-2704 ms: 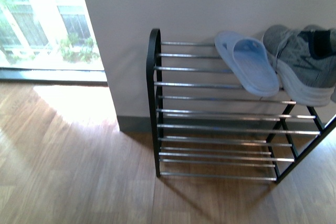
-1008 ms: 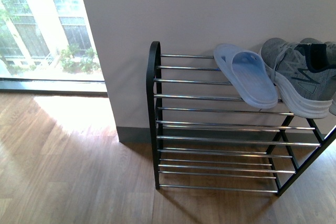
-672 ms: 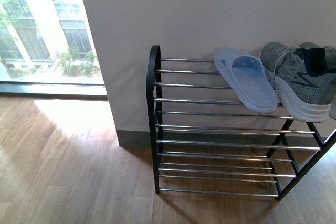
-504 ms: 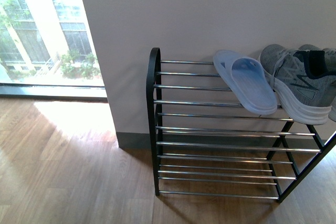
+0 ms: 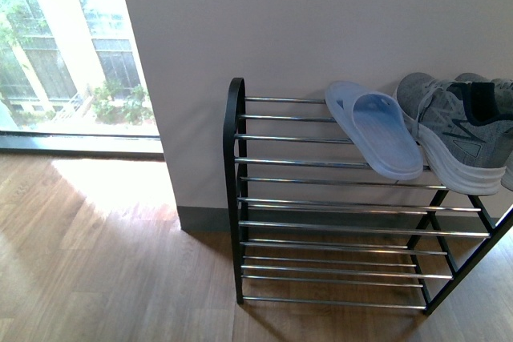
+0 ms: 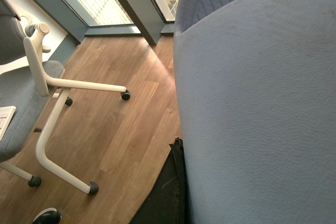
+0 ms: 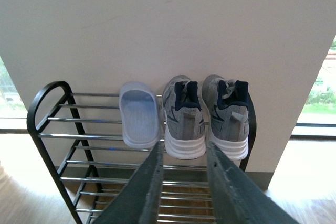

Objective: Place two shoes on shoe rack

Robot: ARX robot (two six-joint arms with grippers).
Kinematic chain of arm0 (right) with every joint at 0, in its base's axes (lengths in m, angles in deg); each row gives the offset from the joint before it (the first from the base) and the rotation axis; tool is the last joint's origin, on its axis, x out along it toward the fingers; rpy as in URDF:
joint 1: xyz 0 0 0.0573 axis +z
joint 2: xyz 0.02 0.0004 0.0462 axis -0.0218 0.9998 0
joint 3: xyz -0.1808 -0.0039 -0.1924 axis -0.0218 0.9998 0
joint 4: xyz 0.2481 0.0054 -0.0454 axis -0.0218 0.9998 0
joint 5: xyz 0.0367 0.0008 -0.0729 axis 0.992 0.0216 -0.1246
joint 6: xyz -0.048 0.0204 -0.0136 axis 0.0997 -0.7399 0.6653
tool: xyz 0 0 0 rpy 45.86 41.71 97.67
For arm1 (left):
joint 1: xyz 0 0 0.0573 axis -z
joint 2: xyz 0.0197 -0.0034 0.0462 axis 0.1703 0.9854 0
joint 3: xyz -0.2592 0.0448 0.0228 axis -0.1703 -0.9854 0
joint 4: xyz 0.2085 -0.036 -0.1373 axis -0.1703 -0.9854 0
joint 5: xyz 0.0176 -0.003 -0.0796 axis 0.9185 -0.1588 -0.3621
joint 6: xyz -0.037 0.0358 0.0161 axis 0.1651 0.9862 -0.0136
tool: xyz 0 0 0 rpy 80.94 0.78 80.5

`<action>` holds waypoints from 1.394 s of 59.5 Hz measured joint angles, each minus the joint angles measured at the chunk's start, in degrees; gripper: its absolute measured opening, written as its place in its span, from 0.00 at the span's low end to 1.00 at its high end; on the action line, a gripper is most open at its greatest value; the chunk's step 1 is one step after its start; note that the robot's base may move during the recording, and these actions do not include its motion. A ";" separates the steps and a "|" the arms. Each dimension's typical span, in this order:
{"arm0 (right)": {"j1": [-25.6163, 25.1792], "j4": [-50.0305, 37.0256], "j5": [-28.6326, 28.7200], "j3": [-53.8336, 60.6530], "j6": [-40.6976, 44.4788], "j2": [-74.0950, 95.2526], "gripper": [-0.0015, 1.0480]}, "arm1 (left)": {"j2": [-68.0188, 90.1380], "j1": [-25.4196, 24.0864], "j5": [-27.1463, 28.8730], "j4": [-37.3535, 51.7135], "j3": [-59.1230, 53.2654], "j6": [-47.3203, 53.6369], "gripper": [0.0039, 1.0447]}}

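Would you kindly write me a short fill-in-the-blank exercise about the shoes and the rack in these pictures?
1. The pale blue slide lies on the ____ shelf of the shoe rack.
2. In the right wrist view, ____ grey sneakers stand on the rack beside the slide.
3. The right pincer is ____, holding nothing.
4. The sneakers' heels point away from the ____ behind the rack.

Missing words: top; two; open; wall
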 joint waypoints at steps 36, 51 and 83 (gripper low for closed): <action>0.04 0.09 -0.17 0.00 -0.02 -0.11 0.91 | 20.13 6.12 -18.62 14.36 15.17 -13.20 0.02; 0.04 0.11 -0.13 0.00 -0.02 -0.11 0.91 | 44.81 5.60 -22.32 -1.11 43.95 -13.05 0.02; 0.04 0.11 -0.13 0.00 -0.02 -0.11 0.91 | 82.38 4.04 -23.02 -28.61 90.44 -6.34 0.12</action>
